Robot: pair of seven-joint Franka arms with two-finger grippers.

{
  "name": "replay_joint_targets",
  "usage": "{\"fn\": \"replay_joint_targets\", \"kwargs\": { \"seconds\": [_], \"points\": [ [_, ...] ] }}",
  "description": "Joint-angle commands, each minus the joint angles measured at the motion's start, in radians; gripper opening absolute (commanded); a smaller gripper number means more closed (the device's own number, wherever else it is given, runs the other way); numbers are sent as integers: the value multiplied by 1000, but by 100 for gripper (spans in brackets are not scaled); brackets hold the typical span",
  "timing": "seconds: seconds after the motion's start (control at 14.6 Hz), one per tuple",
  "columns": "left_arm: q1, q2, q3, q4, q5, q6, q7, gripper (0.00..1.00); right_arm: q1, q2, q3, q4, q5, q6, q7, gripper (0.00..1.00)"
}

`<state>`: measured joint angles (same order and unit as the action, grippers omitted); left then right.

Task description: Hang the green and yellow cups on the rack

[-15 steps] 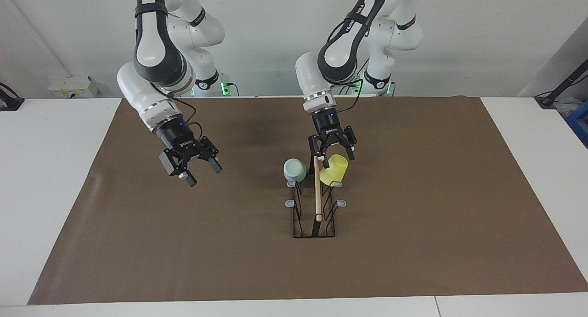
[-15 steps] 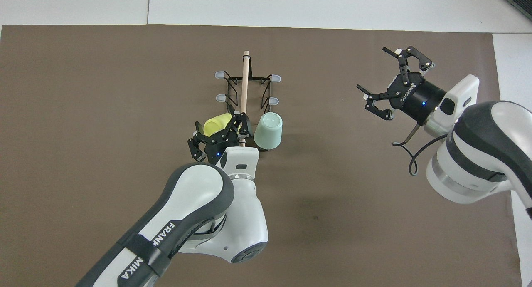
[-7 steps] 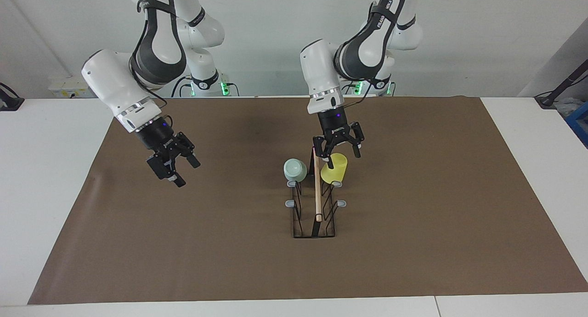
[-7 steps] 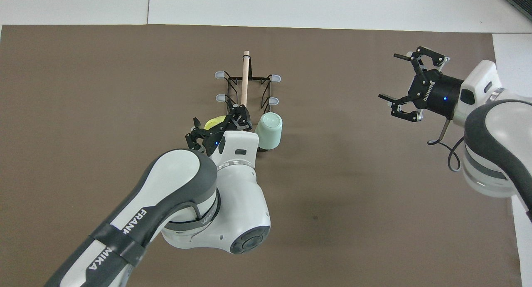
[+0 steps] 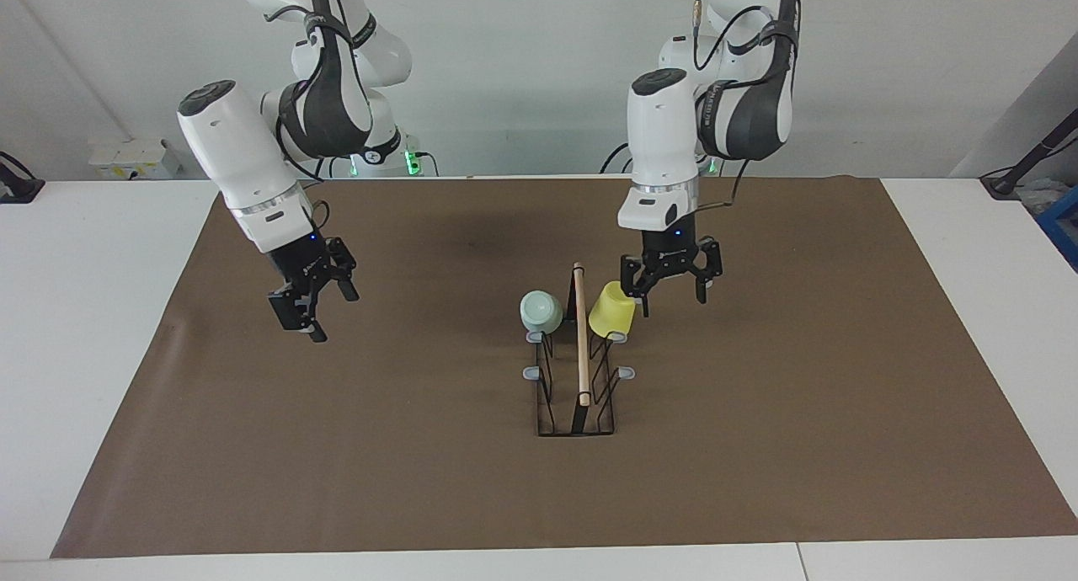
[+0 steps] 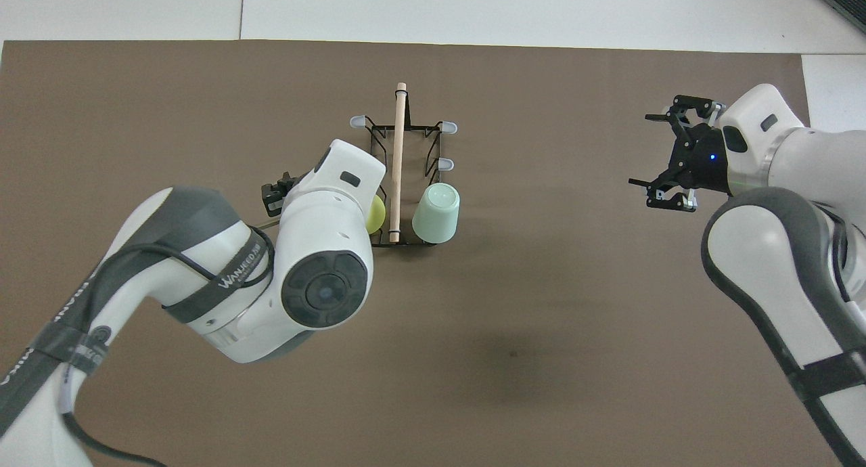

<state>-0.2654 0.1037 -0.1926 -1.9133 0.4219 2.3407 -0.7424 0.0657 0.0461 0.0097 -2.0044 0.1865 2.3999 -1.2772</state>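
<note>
Left end effector (image 5: 671,290) off yellow cup (image 5: 612,310)

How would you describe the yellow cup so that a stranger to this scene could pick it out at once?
Start at the brown mat covering the table, and find the black wire rack with a wooden rod along its top. Two cups hang on its prongs nearest the robots. The yellow cup is on the left arm's side of the rod, bright yellow where its neighbour is pale mint green.

Tabletop: I see a white tabletop (image 5: 101,328) under a brown mat (image 5: 421,446).
Wall: plain white wall (image 5: 505,59).
Corner: I spot a white box (image 5: 130,157).
</note>
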Motion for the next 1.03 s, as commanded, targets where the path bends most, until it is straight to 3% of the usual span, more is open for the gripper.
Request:
{"fn": "replay_joint_targets", "kwargs": {
  "seconds": [0.0,0.14,0.41,0.82,0.96],
  "points": [
    [17,-47,51,-1,-159,-29,261,100,26,-22,3,-4,-189,-41,352,100],
    [55,-77,68,2,-286,-110,484,100,37,-26,6,28,-267,-122,604,100],
    [162,-105,87,92,-468,-372,838,100,51,-9,12,159,-357,-367,927,100],
    [149,-91,191,292,-471,-659,907,100,57,-18,9,297,-374,-649,1154,100],
    [132,-87,226,330,-474,-702,913,100,45,-20,3,352,-355,-743,1184,100]
  ]
}}
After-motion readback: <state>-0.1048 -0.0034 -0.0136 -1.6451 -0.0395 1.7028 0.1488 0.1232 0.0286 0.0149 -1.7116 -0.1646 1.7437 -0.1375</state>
